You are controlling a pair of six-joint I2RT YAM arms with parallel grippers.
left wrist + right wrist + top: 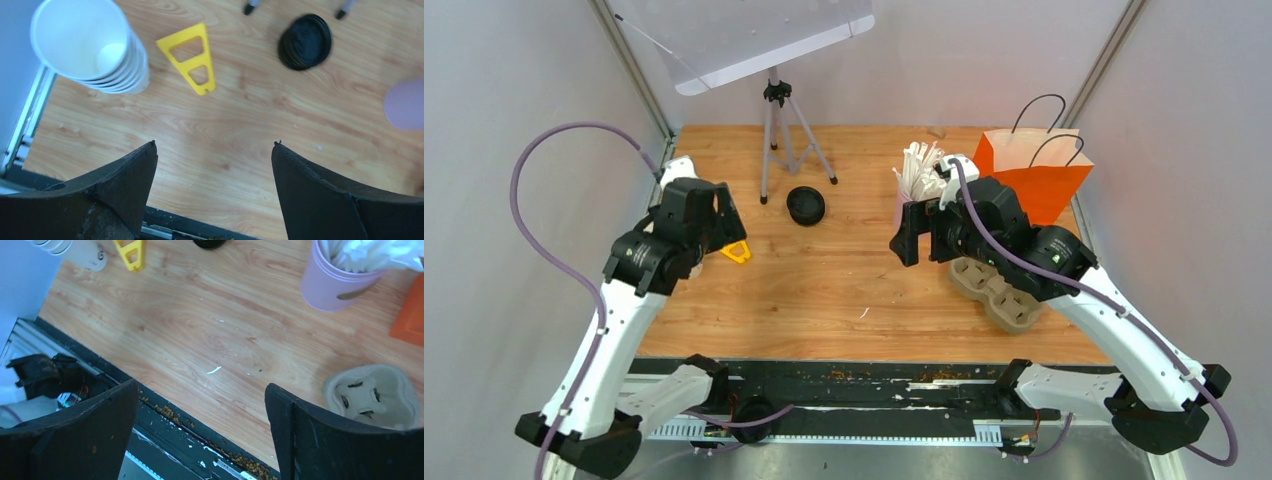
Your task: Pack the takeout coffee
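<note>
A stack of white paper cups (87, 47) stands upright and without lids at the table's left edge, ahead and to the left of my left gripper (214, 145); the cups' bottom edge (75, 247) also shows. In the top view my left arm hides them. A stack of round black lids (806, 205) lies at mid-table toward the back, also seen as the black lids (305, 41). My left gripper (724, 215) hangs open over bare wood, nothing between its fingers. My right gripper (907, 240) is open too, and the right gripper (202, 387) is empty above the middle of the table.
A brown pulp tray (999, 290) lies under my right arm. A pink cup of straws (919, 180) and an orange paper bag (1034, 175) stand at the back right. A yellow triangle piece (736, 251) lies near the left gripper. A tripod (776, 140) stands at the back.
</note>
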